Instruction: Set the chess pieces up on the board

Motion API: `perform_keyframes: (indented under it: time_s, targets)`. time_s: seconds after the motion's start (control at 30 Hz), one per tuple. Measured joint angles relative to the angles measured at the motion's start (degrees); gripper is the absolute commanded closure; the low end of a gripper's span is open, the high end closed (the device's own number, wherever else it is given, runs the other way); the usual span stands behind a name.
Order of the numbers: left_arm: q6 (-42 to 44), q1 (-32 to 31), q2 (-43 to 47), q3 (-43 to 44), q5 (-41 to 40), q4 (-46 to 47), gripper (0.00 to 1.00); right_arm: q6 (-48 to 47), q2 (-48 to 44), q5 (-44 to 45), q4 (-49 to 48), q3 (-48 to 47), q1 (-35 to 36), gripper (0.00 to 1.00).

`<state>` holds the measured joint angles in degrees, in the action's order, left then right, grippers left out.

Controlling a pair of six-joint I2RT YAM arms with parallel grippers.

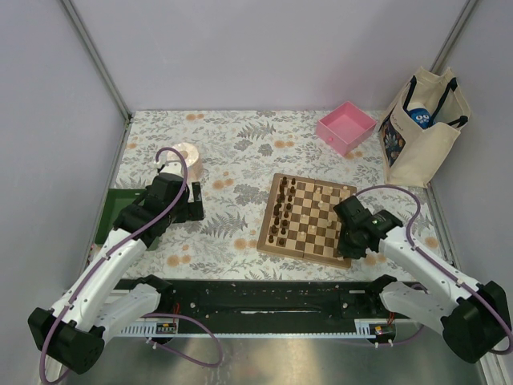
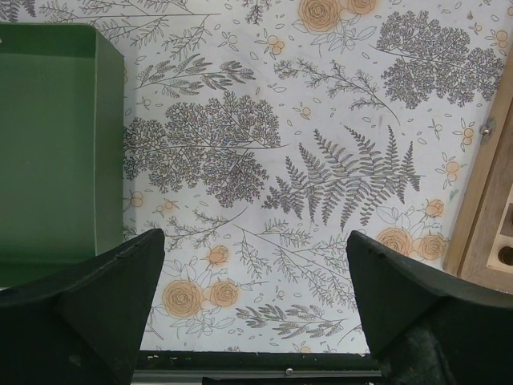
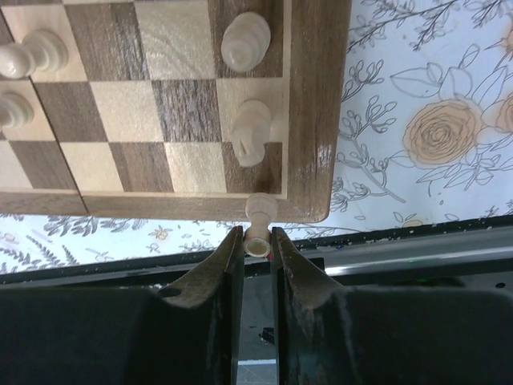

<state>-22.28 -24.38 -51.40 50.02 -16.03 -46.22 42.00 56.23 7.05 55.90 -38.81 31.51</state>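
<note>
The chequered wooden board [image 1: 269, 240] lies right of centre on the table. Several dark chess pieces [image 1: 278, 211] stand along its left columns. My right gripper [image 3: 256, 239] is shut on a pale tan chess piece [image 3: 258, 233] and holds it over the board's near right corner [image 3: 309, 184]. Two more pale pieces [image 3: 244, 42] stand on squares just beyond, others at the left [image 3: 32, 54]. In the top view the right gripper [image 1: 351, 237] hangs over the board's right edge. My left gripper [image 2: 255, 301] is open and empty above the floral cloth, left of the board's edge [image 2: 481, 208].
A green tray [image 2: 56, 144] lies at the far left by the left gripper. A pink square tray [image 1: 345, 127] and a canvas tote bag [image 1: 421, 128] stand at the back right. A pale roll [image 1: 189, 160] sits behind the left arm. A black rail [image 1: 256, 298] runs along the near edge.
</note>
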Motion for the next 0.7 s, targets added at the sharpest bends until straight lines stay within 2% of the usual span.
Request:
perform_keyframes:
  time_s: [0.7]
  targets:
    - [0.0, 0.0, -0.09, 0.0, 0.44, 0.0, 0.01, -0.63, 4.17, 2.19, -4.61, -0.09, 0.0, 0.81]
